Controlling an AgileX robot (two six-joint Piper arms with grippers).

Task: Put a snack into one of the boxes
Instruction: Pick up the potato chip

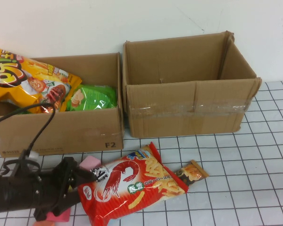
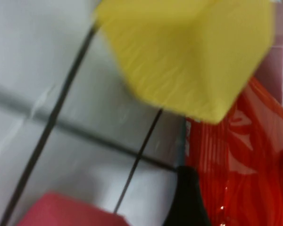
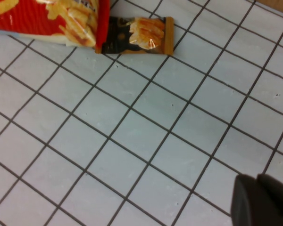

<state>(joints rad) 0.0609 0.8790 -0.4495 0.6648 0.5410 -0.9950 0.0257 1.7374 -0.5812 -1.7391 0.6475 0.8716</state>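
A red shrimp-chip bag [image 1: 132, 186] lies flat on the tiled table in front of the boxes. A small brown snack pack [image 1: 193, 172] lies partly under its right end. My left gripper [image 1: 82, 188] is at the bag's left edge, open, with the edge between its jaws. In the left wrist view one black finger [image 2: 188, 200] lies beside the red bag [image 2: 245, 160]. My right gripper [image 3: 260, 200] is out of the high view; it hovers shut and empty over bare tiles, away from the brown pack [image 3: 137, 35] and the red bag [image 3: 42, 16].
The left cardboard box [image 1: 56, 134] holds an orange-yellow bag [image 1: 28, 80] and a green bag [image 1: 92, 96]. The right box [image 1: 188, 110] looks empty. A pink block [image 1: 89, 162] and a red block [image 1: 60, 216] lie by the left gripper. A yellow block [image 2: 188, 52] shows in the left wrist view.
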